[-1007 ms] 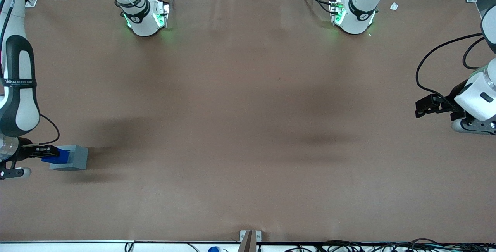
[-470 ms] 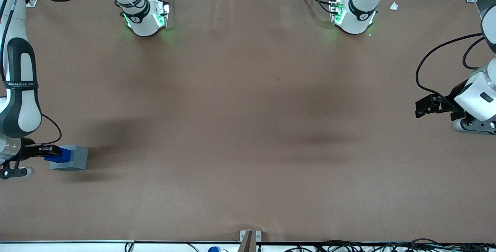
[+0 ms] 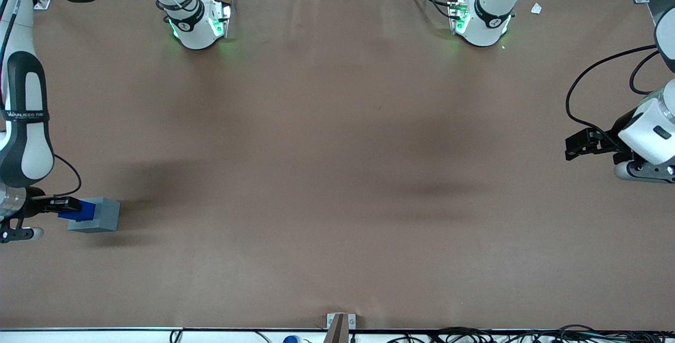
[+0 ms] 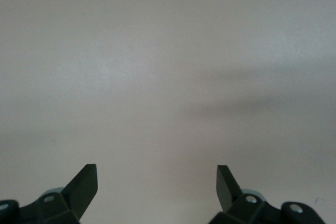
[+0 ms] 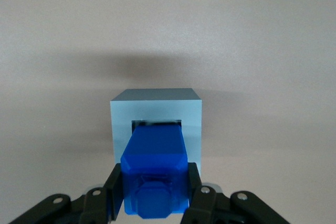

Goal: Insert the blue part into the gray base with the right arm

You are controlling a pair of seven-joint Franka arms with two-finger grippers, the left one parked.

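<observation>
The gray base (image 3: 100,215) lies on the brown table at the working arm's end, its socket face turned toward my gripper (image 3: 67,205). The blue part (image 3: 80,210) is clamped between the black fingers and its tip reaches into the base's socket. In the right wrist view the blue part (image 5: 155,169) fills the space between the fingers, its leading end sitting inside the square opening of the gray base (image 5: 156,114). My gripper (image 5: 155,190) is shut on the blue part.
The brown table (image 3: 337,174) stretches wide toward the parked arm's end. Two arm bases (image 3: 198,21) (image 3: 482,18) stand at the table edge farthest from the front camera. Cables run along the edge nearest that camera.
The gripper with the blue part drifted a few pixels toward the base, then back and slightly up; the forearm shifted with it. The base has not moved.
</observation>
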